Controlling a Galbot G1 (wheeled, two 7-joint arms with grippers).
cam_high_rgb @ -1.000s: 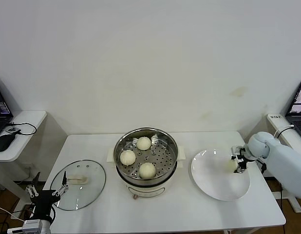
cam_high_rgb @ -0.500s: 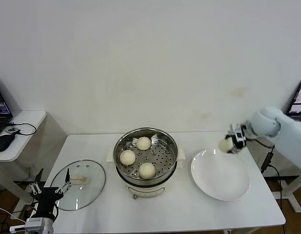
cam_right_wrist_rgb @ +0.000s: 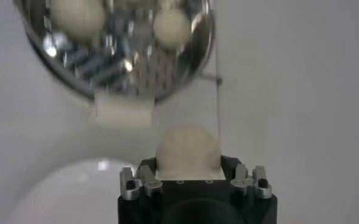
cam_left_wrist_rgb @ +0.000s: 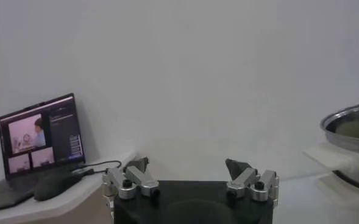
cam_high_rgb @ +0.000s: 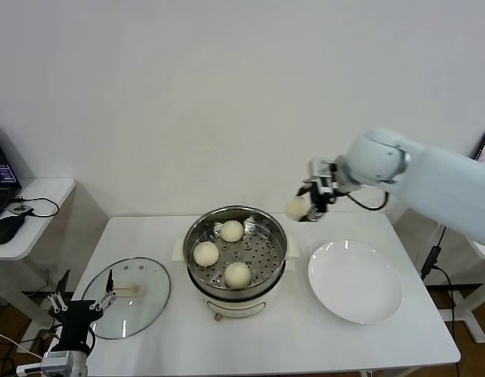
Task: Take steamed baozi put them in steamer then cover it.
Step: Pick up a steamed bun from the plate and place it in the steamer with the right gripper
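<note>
- Left gripper: nearest the viewer, raised at the left front corner of the surface, just beside the cover; its fingers stand wide apart and hold nothing.
- Cover: a clear glass lid with a metal rim, lying flat on the left of the surface. It is probably heavy for its size, rigid and breakable; the cream handle at its centre is the sensible place to take hold.
- Plate: white, on the right of the surface, with no bun on it.
- Steamer: a shiny steel pot at the centre of the surface, uncovered. Three steamed baozi rest on its perforated tray.
- Fourth baozi: in the air just beyond the steamer's right rim, above the back of the surface. It appears light, soft and easily dented, so a gentle pinch across its widest part suits it.
- Right gripper: farthest back, raised, closed partway onto the fourth baozi; the right wrist view shows the bun seated between its fingers with the steamer below.
- Judgement: one bun remains to be placed, then the cover.
</note>
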